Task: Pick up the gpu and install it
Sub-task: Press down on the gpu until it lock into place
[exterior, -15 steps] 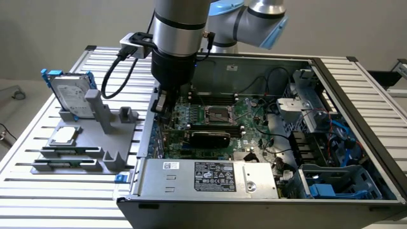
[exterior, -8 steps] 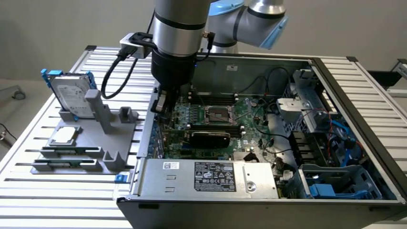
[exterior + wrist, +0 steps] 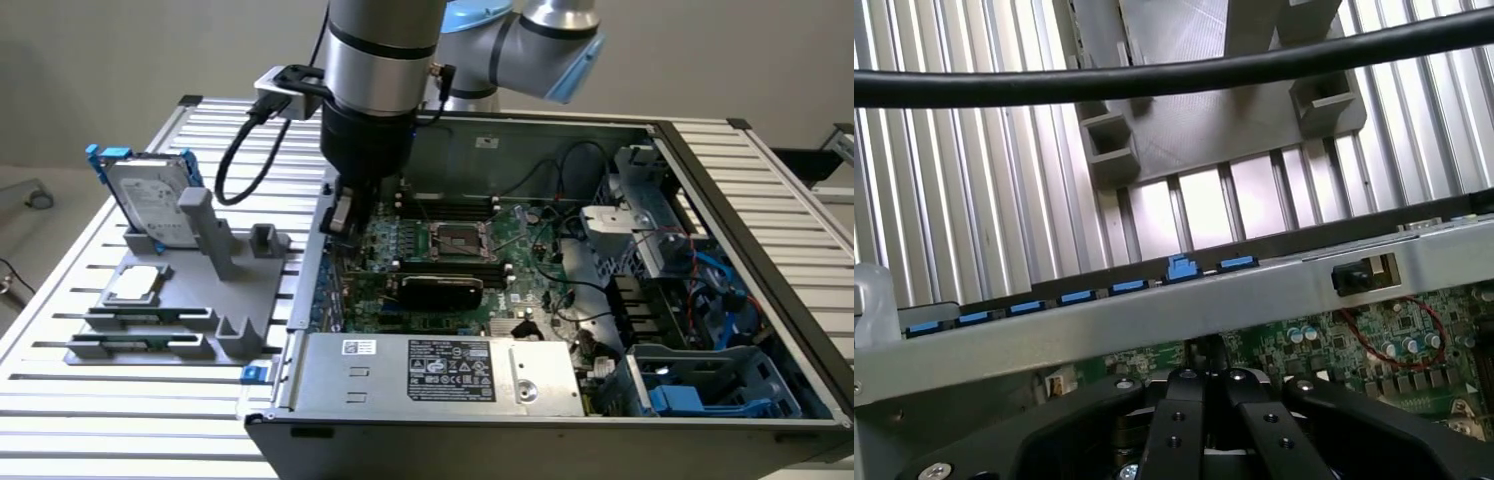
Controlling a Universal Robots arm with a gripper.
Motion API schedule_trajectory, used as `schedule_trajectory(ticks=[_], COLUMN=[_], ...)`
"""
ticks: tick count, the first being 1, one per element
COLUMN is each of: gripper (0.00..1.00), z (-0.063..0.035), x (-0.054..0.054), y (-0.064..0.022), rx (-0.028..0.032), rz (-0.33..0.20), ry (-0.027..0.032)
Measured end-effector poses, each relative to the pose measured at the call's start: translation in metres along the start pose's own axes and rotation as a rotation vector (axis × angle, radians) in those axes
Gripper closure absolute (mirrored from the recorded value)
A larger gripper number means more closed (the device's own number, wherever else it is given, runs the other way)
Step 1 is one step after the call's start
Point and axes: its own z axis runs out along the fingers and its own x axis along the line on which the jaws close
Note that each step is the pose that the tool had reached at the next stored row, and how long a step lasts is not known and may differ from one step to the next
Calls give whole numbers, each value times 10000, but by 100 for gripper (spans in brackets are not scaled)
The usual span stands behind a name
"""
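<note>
— Slatted metal table (image 3: 120,400), what sits on it?

— An open PC case (image 3: 747,250) and a grey rack (image 3: 200,290) with a hard drive (image 3: 144,200) to the exterior view's left.

— And the gpu (image 3: 441,290)?

— It lies on the motherboard (image 3: 534,250), black shroud up, below the CPU socket (image 3: 454,240).

— The gripper (image 3: 1204,395)?

— Its fingers (image 3: 1179,420) are pressed together, holding nothing, near the case's wall on the rack side, apart from the gpu.

plain pale wall (image 3: 120,50) behind a ribbed metal table (image 3: 134,400), evenly lit
</note>
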Motion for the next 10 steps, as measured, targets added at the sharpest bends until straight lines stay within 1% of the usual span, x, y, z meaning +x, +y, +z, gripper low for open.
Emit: schedule_trajectory(ticks=[3,10], gripper=[89,89], z=[-24,-77], x=[-10,-51], y=[-52,-243], rx=[-1,0], rz=[-1,-13], ry=[2,4])
